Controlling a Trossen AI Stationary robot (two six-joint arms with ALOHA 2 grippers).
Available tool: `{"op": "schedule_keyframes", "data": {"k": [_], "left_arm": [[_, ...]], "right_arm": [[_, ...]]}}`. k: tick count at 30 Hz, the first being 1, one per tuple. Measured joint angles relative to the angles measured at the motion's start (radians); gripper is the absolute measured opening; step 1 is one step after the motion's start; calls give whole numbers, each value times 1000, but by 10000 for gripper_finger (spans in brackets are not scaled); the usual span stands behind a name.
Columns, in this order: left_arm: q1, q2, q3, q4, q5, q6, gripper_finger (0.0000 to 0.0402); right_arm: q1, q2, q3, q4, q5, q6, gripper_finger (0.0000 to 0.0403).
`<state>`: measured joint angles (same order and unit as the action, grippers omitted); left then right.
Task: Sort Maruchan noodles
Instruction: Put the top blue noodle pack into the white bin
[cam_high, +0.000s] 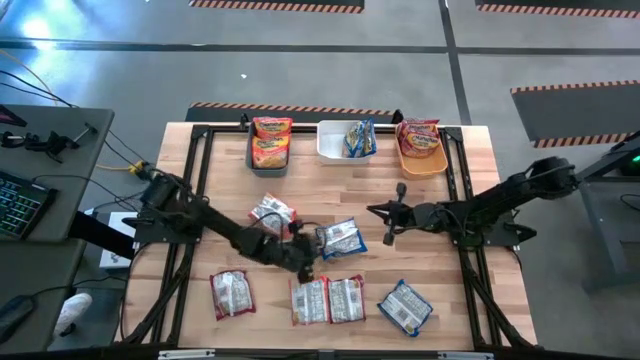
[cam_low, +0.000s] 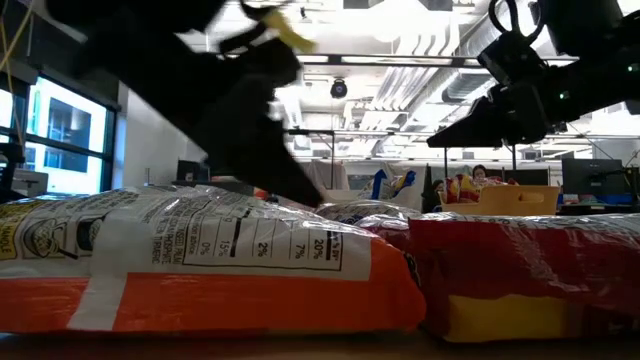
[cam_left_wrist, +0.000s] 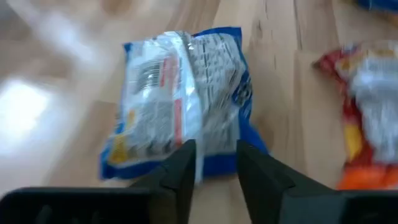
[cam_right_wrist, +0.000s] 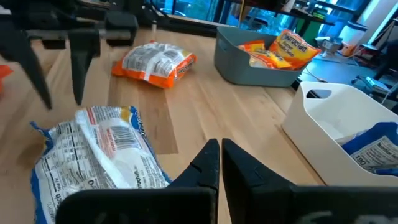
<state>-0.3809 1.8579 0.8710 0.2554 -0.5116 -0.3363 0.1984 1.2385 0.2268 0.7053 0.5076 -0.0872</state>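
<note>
The left tool, fingers apart, hovers at the near edge of a blue-edged Maruchan packet lying back-up mid-desk, lined up as if to pinch that edge. The right tool, fingers together and empty, waits just right of the same packet. Along the far edge, three bins already hold sorted packets: teal bin left, white bin middle, orange bin right. Other packets remain loose on the desk: an orange one beside the left arm, and four along the near side.
</note>
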Motion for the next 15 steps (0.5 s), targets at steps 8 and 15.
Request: {"op": "schedule_keyframes", "data": {"k": [8,15], "left_arm": [[48,99,162,-160,-7,-38,170],[1,120,277,-293,-62,-10,186]], "right_arm": [[-9,1,0,-8,-7,1,0],[-9,0,0,-7,-7,-19,0]]}}
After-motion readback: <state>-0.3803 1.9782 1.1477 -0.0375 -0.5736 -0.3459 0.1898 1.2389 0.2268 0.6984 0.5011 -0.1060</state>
